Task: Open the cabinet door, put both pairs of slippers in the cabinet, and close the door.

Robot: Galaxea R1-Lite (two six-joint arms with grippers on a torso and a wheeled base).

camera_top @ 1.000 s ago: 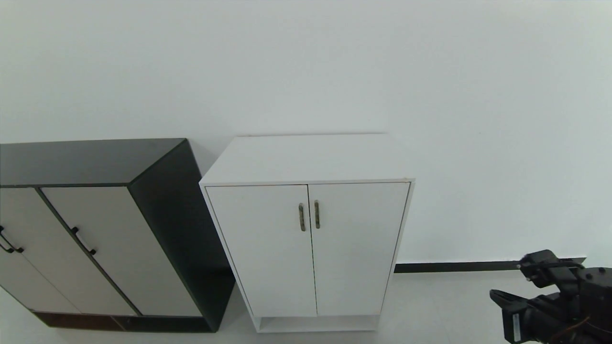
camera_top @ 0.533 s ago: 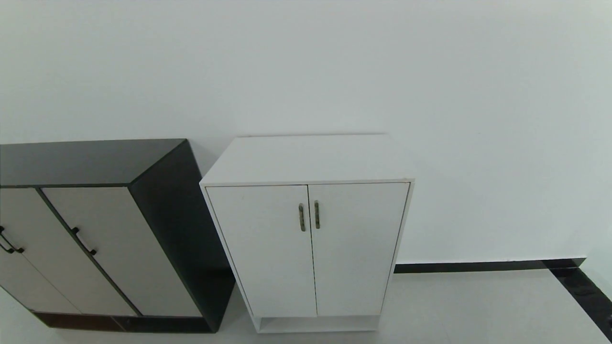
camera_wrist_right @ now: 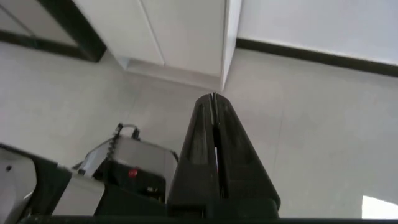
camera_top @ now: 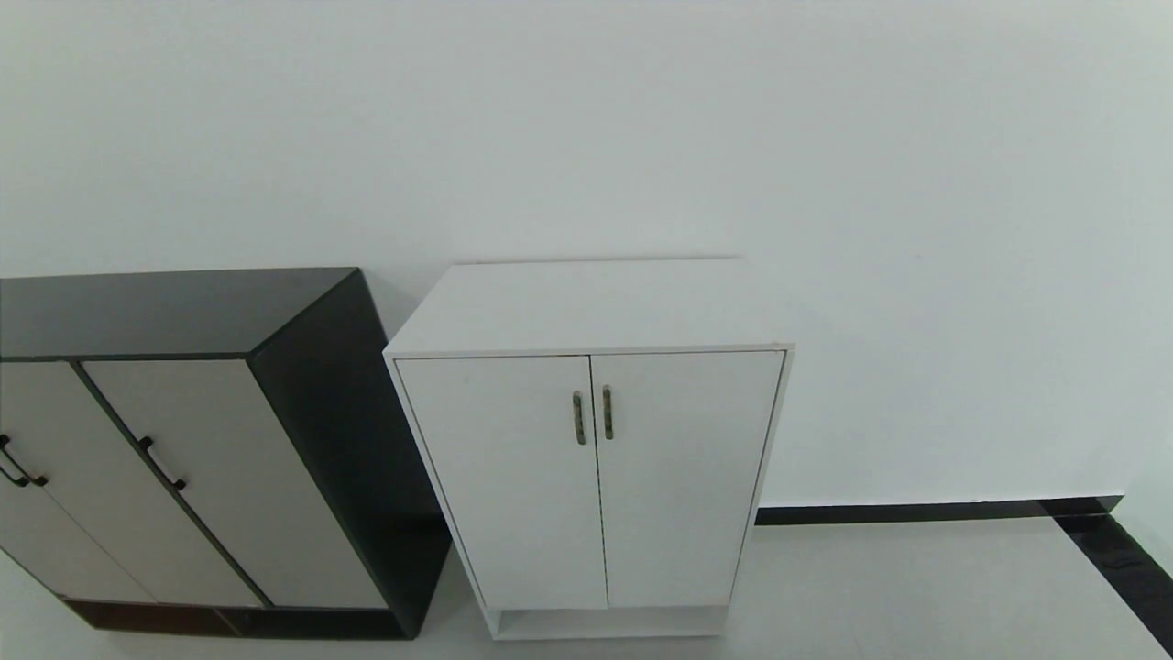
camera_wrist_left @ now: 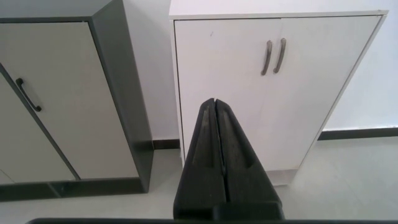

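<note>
Our left claw [camera_wrist_left: 215, 102] has its two fingers pressed flat together, and nothing is between them. It points at the white cabinet [camera_wrist_left: 205, 81], which stands straight ahead of its tip, a little way off. This is the cabinet for the slippers.

The cabinet has a left door [camera_top: 509, 477] and a right door [camera_top: 683, 467]. Both are shut tight, so we cannot see what is inside. Two thin handles [camera_top: 578, 417] stand upright side by side where the doors meet. Under the doors there is a low open gap [camera_top: 609, 621], right above the floor [camera_top: 916, 587]. We cannot see far into it.

A dark cabinet [camera_top: 339, 440] stands just beside the white one, ahead of the left claw and off to one side. Its pale doors [camera_top: 211, 486] are shut too, so its inside is hidden from us. Each pale door has a black handle [camera_top: 160, 463].

Our right claw [camera_wrist_right: 213, 96] also has its fingers together, and it holds nothing. It points down at the floor. The bottom corner of the white cabinet lies just past its tip. A black strip [camera_wrist_right: 311, 56] runs along the foot of the wall [camera_top: 916, 275], farther from that claw than the cabinet corner.
</note>
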